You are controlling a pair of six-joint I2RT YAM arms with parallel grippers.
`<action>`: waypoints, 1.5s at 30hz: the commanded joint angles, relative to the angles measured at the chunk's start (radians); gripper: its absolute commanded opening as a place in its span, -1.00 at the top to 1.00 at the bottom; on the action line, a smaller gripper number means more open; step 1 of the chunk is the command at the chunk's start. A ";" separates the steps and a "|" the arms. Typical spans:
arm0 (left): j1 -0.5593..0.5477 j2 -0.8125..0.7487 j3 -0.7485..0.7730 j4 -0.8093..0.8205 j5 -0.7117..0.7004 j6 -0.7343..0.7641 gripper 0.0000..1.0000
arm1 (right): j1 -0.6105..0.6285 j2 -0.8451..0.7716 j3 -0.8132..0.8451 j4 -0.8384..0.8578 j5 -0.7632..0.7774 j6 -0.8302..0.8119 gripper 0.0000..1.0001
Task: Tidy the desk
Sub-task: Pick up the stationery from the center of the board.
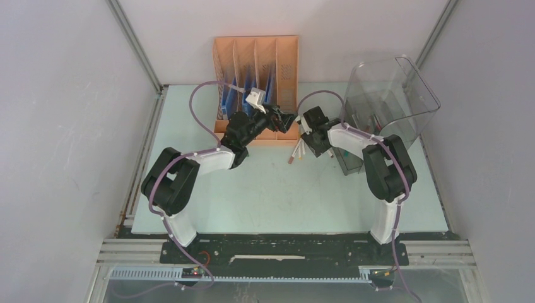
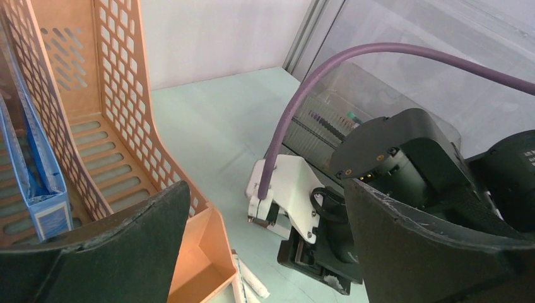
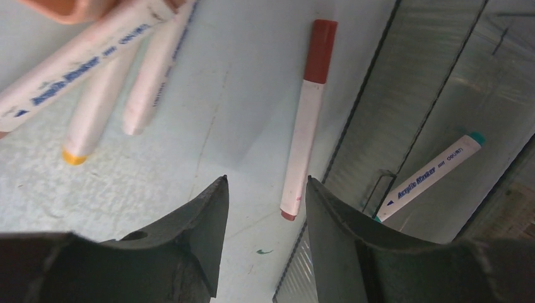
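Nearest the arm bases, the black rail (image 1: 284,249) runs along the front edge. The desk (image 1: 265,189) extends beyond it, enclosed by grey walls on three sides.

Mid-desk, the right gripper (image 3: 266,189) points down at the surface, jaws partly apart with nothing between them. A red-capped marker (image 3: 306,126) lies flat on the desk just past its fingertips, alongside the clear bin's wall. A cluster of white markers (image 3: 101,82) lies to the other side (one has a yellow end).

The left gripper (image 2: 265,189) hangs close to the right wrist, jaws spread wide and empty.

Farther back, the clear bin (image 1: 391,95) stands on the right; a teal-capped marker (image 3: 435,173) shows through its wall. The orange file rack (image 1: 255,69) stands at the far edge, with blue folders (image 2: 38,170) in several slots.
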 commanded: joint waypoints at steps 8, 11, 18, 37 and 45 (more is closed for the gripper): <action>0.007 -0.030 0.000 0.047 0.021 0.006 -0.98 | -0.032 0.034 -0.004 -0.007 -0.093 0.047 -0.07; 0.008 -0.028 0.000 0.048 0.022 0.005 -0.98 | -0.033 0.039 0.007 -0.029 -0.133 0.053 -0.01; 0.009 -0.030 -0.002 0.048 0.021 0.005 -0.98 | -0.024 0.052 0.024 -0.069 -0.206 0.066 0.17; 0.011 -0.034 -0.005 0.050 0.026 0.005 -0.97 | -0.033 -0.036 0.032 -0.033 -0.073 0.023 0.02; 0.021 -0.042 -0.016 0.060 0.032 0.000 -0.98 | -0.067 0.036 0.177 -0.099 -0.092 0.016 0.01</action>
